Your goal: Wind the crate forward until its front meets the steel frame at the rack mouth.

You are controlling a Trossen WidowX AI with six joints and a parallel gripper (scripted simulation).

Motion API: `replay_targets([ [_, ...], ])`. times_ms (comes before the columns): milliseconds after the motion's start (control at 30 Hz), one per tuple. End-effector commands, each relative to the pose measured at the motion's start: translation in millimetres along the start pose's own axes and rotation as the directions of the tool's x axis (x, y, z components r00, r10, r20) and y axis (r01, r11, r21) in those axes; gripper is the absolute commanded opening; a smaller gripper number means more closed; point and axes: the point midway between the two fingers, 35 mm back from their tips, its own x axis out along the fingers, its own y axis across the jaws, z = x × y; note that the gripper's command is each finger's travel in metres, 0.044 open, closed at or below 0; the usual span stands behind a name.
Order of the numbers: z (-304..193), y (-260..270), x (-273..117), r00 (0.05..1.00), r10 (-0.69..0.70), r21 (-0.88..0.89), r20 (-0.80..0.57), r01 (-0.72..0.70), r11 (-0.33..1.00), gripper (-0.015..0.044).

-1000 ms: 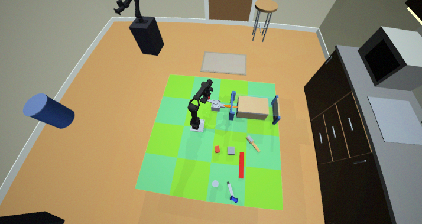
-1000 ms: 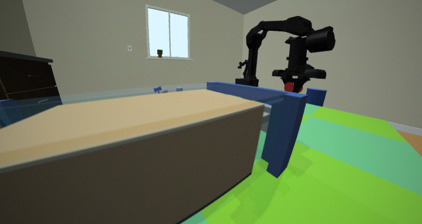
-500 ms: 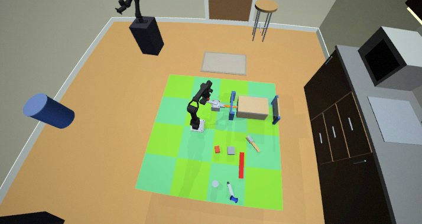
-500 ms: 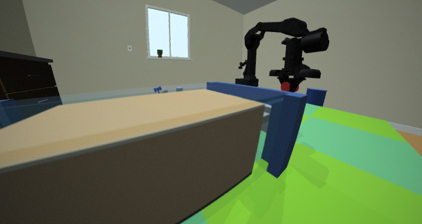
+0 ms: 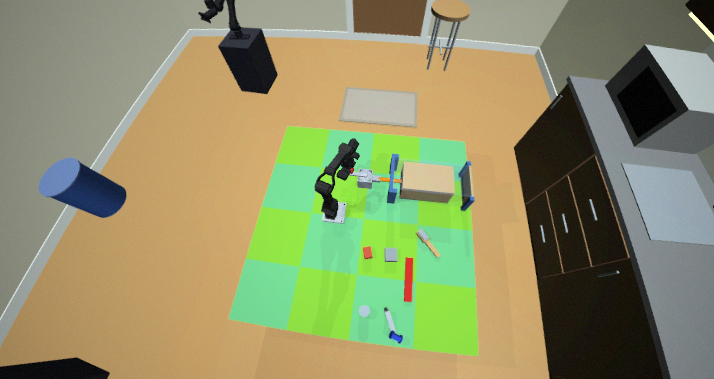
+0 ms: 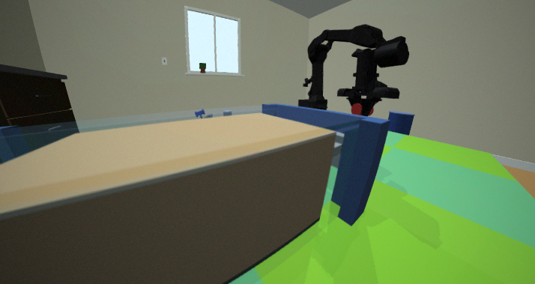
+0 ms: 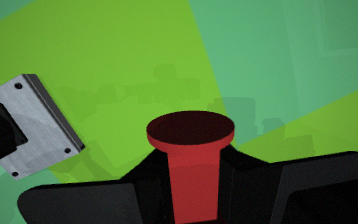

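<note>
Beside the winch [image 5: 365, 178] on the mat [image 5: 272, 232] [image 6: 442, 192] [image 7: 105, 45], the jaws [image 5: 351, 171] [image 6: 362, 109] pinch a red, flat-topped knob [image 5: 352, 170] [image 6: 357, 109] [image 7: 190, 131] — the tan crate [image 5: 428, 178] [image 6: 180, 147] sits flat behind blue posts [image 5: 393, 178] [image 6: 361, 170].

Claw [image 5: 350, 172] gripping red knob [image 5: 352, 170] beside winch [image 5: 365, 177]; crate [image 5: 428, 177] behind blue frame [image 5: 392, 195].

The mat [image 5: 270, 237] [image 6: 431, 177] [image 7: 105, 50] is checked in lime green and sea green. The crate [image 5: 428, 177] [image 6: 168, 147] has a pale tan top and brown sides. The frame [image 5: 392, 195] [image 6: 365, 174] is blue, the strap [image 5: 389, 180] orange. The knob [image 6: 357, 109] [image 7: 194, 180] is red, the fingers black, and the arm's base plate [image 5: 341, 218] [image 7: 47, 127] silvery.
</note>
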Motion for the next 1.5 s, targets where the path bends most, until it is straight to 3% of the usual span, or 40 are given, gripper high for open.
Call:
replay_targets([
  [0,-6,15,1,1.000,0.031,0.004,-0.007,-0.031,1.000,0.0000],
  [1467,-56,57,0,0.999,0.035,0.004,-0.013,-0.035,0.999,0.0000],
])
